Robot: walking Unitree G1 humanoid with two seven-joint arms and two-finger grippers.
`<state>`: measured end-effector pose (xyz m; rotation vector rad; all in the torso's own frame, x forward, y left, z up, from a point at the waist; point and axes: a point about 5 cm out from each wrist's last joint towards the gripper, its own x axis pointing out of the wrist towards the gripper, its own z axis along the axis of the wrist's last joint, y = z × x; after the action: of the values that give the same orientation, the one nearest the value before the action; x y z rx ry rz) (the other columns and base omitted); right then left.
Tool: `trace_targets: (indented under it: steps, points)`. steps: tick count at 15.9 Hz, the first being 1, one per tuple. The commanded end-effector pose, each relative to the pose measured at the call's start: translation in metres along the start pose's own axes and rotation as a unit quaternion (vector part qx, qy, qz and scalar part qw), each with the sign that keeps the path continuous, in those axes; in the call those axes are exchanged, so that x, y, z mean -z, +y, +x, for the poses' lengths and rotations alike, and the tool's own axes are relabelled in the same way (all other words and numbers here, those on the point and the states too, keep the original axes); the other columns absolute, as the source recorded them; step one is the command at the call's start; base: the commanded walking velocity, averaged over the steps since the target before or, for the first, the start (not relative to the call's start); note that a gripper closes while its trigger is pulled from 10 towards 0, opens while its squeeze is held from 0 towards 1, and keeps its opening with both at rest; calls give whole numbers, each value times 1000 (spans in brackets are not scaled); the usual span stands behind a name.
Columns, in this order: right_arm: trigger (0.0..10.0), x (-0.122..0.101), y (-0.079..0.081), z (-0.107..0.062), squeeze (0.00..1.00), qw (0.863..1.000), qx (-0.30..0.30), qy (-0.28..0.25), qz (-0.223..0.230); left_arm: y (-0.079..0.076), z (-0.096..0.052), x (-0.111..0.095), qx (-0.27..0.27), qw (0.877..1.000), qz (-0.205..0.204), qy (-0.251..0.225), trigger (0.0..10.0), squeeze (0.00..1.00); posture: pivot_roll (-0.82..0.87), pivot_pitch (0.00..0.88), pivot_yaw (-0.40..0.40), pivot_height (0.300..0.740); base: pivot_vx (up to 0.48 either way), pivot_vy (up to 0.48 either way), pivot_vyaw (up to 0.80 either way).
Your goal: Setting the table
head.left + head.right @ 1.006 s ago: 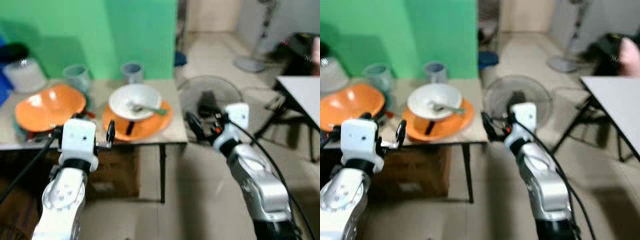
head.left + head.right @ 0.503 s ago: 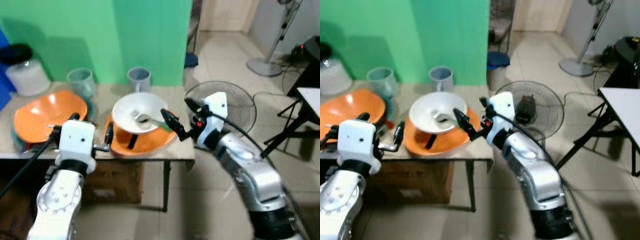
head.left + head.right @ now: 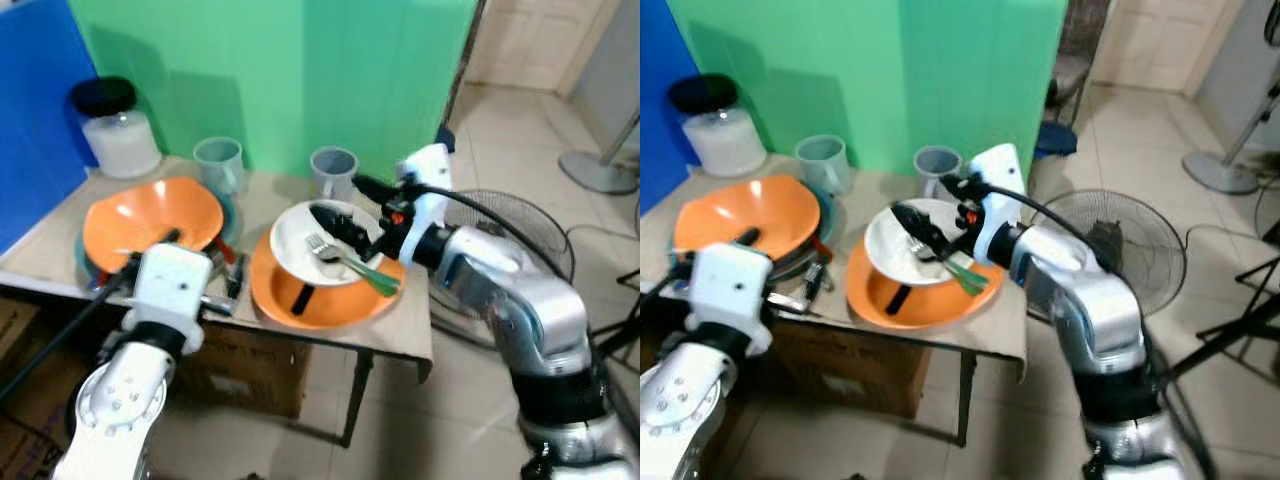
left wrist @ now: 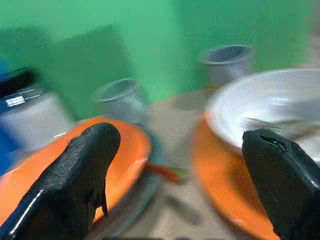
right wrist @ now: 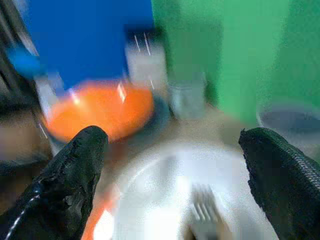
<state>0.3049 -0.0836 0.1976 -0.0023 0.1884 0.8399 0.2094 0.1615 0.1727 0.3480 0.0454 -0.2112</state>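
At the far left of the worktop (image 3: 50,262), by the blue panel, a frosted jar with a black lid (image 3: 118,130) is seen. Next to it an orange bowl (image 3: 150,213) is stacked on darker dishes, and a translucent cup (image 3: 219,165) stands just behind it. Further right, an orange plate (image 3: 320,300) carries a white bowl (image 3: 315,248), in which a fork with a green handle (image 3: 350,262) lies, its handle resting over the bowl's right rim. A grey cup (image 3: 333,171) is placed behind the white bowl, against the green backdrop.

The left end effector (image 3: 205,268) is held low at the worktop's front edge, between the orange bowl and the orange plate; its fingers (image 4: 90,165) are spread wide apart with nothing between them. The right arm is bent inward from the right, and the right end effector (image 3: 345,205) is poised over the white bowl, its fingers (image 5: 75,170) likewise apart and gripping nothing, the fork being visible between them in the right wrist view.

The orange plate lies close to the worktop's front edge. To the right, beyond the worktop's edge, a floor fan (image 3: 525,235) stands on the tiled floor (image 3: 450,400).
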Motion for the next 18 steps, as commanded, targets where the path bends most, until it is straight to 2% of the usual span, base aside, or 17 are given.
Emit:
trace_targets:
  steps: [1, 3, 4, 6, 9, 11, 13, 14, 18]
  points:
    - [10000, 2, 4, 8, 0, 999, 0, 34, -8, -2, 0, 1, 28, 1000, -2, 7, 10000, 0, 6, 0, 8, 740, 0, 0, 0]
    - [10000, 5, 1, 17, 0, 996, 18, 85, 11, -3, 1, -1, 60, 998, 7, 6, 10000, 0, 4, 0, 12, 740, 0, 0, 0]
    - [10000, 7, 5, 24, 0, 989, -4, 149, -3, -6, 1, -1, 113, 993, 19, 12, 10000, 0, -1, 0, 18, 740, 0, 0, 0]
    - [10000, 7, 4, 33, 0, 980, 11, 200, -24, -10, 1, -2, 161, 987, 22, 16, 10000, 0, -9, 0, 23, 740, 0, 0, 0]
    - [10000, 4, 5, 44, 0, 971, 34, 232, -44, -13, 0, -3, 190, 982, 9, 19, 10000, 0, -24, 0, 26, 740, 0, 0, 0]
    - [5725, 3, 8, 51, 0, 968, 43, 245, -44, -16, -4, -2, 211, 977, 1, 26, 10000, 0, -28, 0, 22, 740, 0, 0, 0]
    - [824, 6, 8, 60, 0, 963, 63, 261, -35, -20, -10, 0, 241, 970, 0, 36, 10000, 0, -29, 0, 16, 740, 0, 0, 0]
    - [0, 7, 8, 61, 0, 962, 66, 263, -34, -21, -11, 1, 245, 969, 0, 38, 10000, 0, -30, 0, 13, 740, 0, 0, 0]
    - [0, 13, 6, 70, 0, 957, 78, 277, -28, -24, -13, 2, 250, 967, -5, 42, 10000, 0, -34, 0, 9, 740, 0, 0, 0]
